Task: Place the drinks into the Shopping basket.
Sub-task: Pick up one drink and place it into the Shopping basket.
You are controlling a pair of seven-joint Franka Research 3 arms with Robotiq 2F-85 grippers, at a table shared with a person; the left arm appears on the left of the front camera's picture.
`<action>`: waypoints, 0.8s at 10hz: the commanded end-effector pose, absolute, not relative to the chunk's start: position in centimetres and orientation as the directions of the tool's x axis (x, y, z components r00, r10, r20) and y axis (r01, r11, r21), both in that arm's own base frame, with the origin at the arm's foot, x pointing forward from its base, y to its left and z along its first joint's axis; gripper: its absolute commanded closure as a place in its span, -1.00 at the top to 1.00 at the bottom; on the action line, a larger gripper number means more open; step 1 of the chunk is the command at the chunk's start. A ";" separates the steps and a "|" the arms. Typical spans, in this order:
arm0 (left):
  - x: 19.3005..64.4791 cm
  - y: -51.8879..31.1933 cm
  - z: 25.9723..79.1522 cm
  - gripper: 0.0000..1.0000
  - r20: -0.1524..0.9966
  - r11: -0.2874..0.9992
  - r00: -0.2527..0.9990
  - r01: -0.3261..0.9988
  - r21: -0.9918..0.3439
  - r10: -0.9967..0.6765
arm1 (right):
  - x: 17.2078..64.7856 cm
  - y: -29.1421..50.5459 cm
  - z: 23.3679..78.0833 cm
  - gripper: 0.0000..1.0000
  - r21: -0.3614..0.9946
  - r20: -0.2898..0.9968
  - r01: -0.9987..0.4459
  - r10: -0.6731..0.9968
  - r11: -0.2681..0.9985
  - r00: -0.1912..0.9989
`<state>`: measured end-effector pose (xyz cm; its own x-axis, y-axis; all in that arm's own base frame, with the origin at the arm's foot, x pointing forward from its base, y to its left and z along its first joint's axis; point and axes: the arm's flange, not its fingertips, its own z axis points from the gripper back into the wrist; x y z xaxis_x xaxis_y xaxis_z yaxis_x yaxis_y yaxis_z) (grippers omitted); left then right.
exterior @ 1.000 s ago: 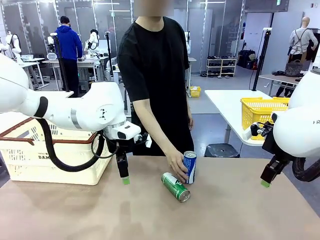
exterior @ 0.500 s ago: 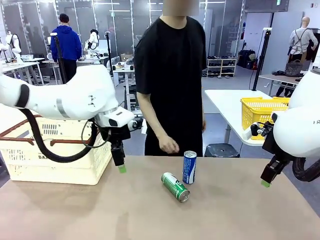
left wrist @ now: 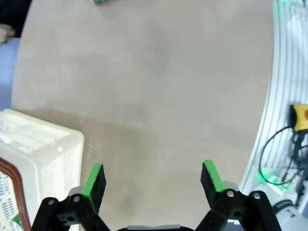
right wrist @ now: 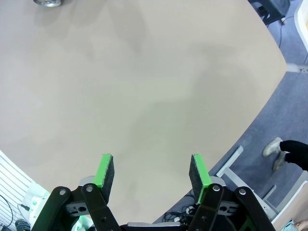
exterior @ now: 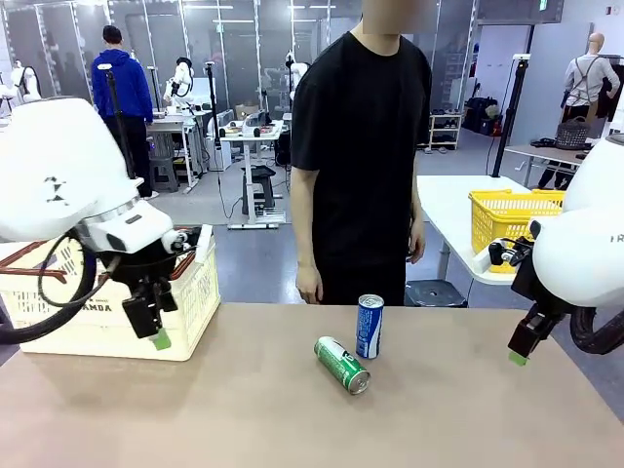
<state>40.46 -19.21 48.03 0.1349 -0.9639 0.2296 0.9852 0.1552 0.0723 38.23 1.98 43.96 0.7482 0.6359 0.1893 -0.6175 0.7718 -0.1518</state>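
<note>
The blue can (exterior: 369, 327) and green can (exterior: 342, 365) sit on the desk (exterior: 292, 419), not yet in the basket (exterior: 187, 310); left jaws and right jaws stand apart, empty.

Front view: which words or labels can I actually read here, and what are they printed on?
"AMDA": on the side of the cream basket, the start of the word hidden.
Blue can: white lettering, too small to read.
Green can: white marks, unreadable.
</note>
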 end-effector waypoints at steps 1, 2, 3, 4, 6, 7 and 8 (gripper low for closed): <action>40.3 -18.8 47.3 1.00 0.269 0.160 0.131 0.983 0.086 -0.954 | 38.1 1.8 44.0 0.58 -0.149 0.192 -0.615 0.633 0.774 0.750; 40.4 -18.8 47.2 1.00 0.271 0.169 0.140 0.982 0.084 -0.952 | 38.1 1.8 44.0 0.58 -0.149 0.192 -0.615 0.633 0.774 0.750; 40.5 -19.0 47.0 1.00 0.269 0.165 0.139 0.984 0.075 -0.953 | 38.1 1.8 44.0 0.58 -0.149 0.192 -0.615 0.633 0.774 0.750; 41.0 -19.7 46.8 1.00 0.270 0.158 0.136 0.985 0.064 -0.953 | 38.1 1.8 44.0 0.58 -0.149 0.192 -0.615 0.633 0.774 0.750; 42.8 -22.9 46.8 1.00 0.255 0.168 0.138 0.981 0.100 -0.957 | 38.1 1.8 44.0 0.58 -0.149 0.192 -0.615 0.633 0.774 0.750; 43.6 -24.9 46.7 1.00 0.241 0.172 0.142 0.979 0.106 -0.960 | 38.1 1.8 44.0 0.58 -0.149 0.192 -0.615 0.633 0.774 0.750; 44.4 -26.9 46.5 1.00 0.246 0.175 0.152 0.982 0.077 -0.957 | 38.1 1.8 44.0 0.58 -0.149 0.192 -0.615 0.633 0.774 0.750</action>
